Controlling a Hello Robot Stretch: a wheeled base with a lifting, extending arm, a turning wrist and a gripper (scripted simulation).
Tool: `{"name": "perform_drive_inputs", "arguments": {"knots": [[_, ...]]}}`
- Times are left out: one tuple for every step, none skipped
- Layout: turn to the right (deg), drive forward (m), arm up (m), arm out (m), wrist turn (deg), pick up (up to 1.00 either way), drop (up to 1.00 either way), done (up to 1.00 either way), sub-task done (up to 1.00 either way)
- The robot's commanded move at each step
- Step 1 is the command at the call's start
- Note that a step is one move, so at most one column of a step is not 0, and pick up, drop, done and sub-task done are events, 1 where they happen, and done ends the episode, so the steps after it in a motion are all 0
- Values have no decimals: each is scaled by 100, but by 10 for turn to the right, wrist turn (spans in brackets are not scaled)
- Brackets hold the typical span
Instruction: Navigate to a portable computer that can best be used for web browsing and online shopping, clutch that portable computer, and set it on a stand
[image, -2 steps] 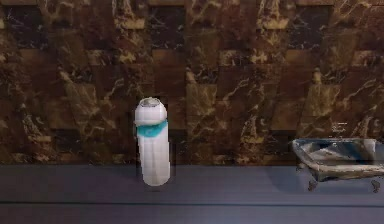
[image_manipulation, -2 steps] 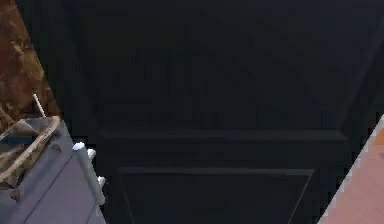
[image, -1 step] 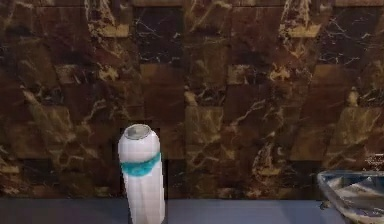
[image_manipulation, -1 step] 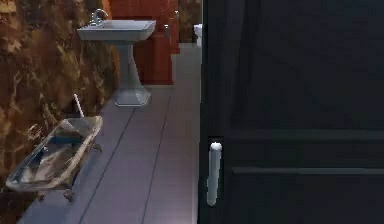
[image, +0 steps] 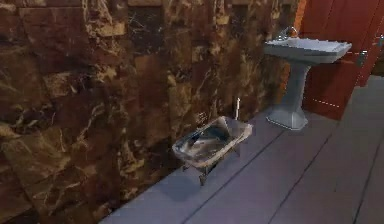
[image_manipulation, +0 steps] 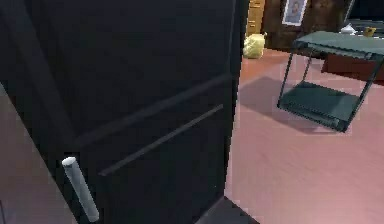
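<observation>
Robot facing a marbled wall, with a dark door crowding its arm side.
A brown marbled wall (image: 100, 90) is closing off the forward view's left, while grey floor (image: 300, 170) is running open toward a red door (image: 340, 40), a pedestal sink (image: 305, 48) and a small metal tub (image: 212, 143). In the arm side view a dark door (image_manipulation: 130, 90) is standing close, with reddish floor (image_manipulation: 300, 160) lying open toward a two-tier table (image_manipulation: 340, 42). The gripper's state and the portable computer's place cannot be told.
</observation>
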Motion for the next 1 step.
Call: {"name": "perform_drive_inputs", "arguments": {"knots": [[0,45,0,0,0,0,0,0,0]]}}
